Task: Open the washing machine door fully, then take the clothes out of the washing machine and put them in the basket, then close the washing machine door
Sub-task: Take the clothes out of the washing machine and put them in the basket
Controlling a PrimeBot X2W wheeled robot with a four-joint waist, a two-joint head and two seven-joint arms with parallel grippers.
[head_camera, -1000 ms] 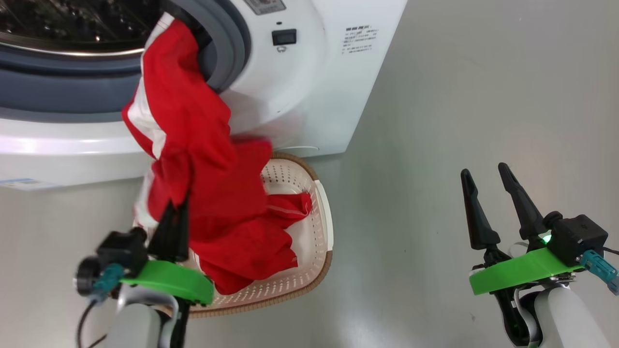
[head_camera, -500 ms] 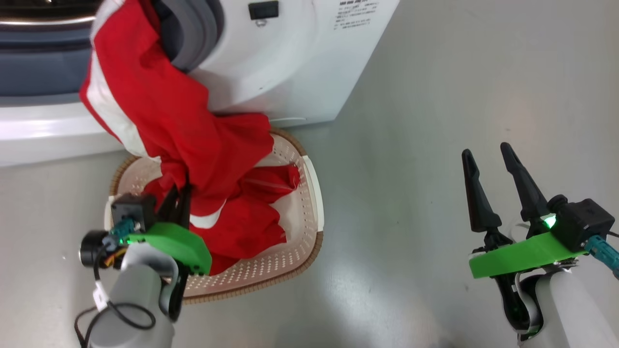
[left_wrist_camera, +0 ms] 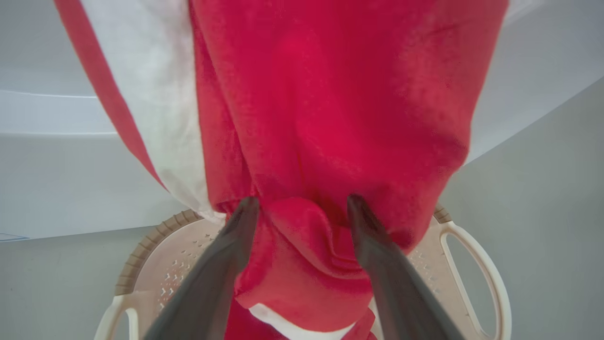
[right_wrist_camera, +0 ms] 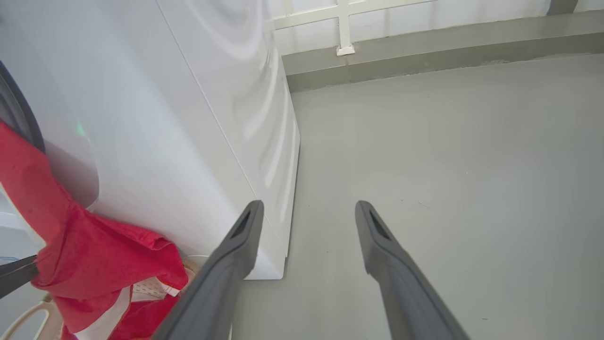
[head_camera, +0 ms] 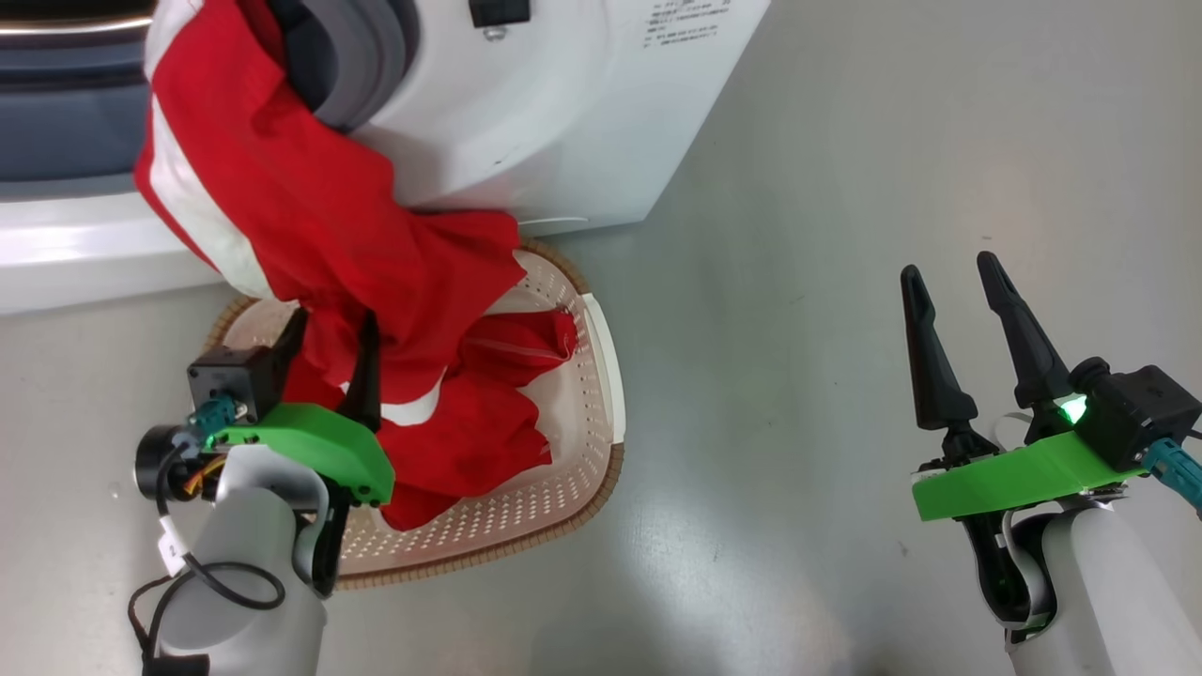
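The clothes (head_camera: 310, 216) lie as one long red band across the left half of the head view. The top end is draped over the grey ring (head_camera: 347, 56) of the washing machine (head_camera: 563, 122) at the upper left. The bottom end is heaped in the basket (head_camera: 601, 376) at the lower middle, so the long axis runs slantwise down and a little rightward. My left gripper (head_camera: 333, 317) stands astride that band just where it drops into the basket. Its two fingers are spread apart with cloth bulging between them, pinching nothing; in the left wrist view the fabric hangs straight ahead and above my fingertips, with the basket's rim below. My left forearm comes up from the lower left corner, fingers pointing up the frame toward the machine. My right gripper (head_camera: 948, 268) is at the lower right over bare floor (head_camera: 798, 282), well apart from the cloth, its jaws wide and empty, fingers pointing up and slightly left. The left arm is plainly the nearer one. I judge the coming move depends on the upper stretch of cloth, which lies up and ahead of my left jaws. Whether that end is caught inside the drum I cannot tell, since the frame's top edge cuts off the opening
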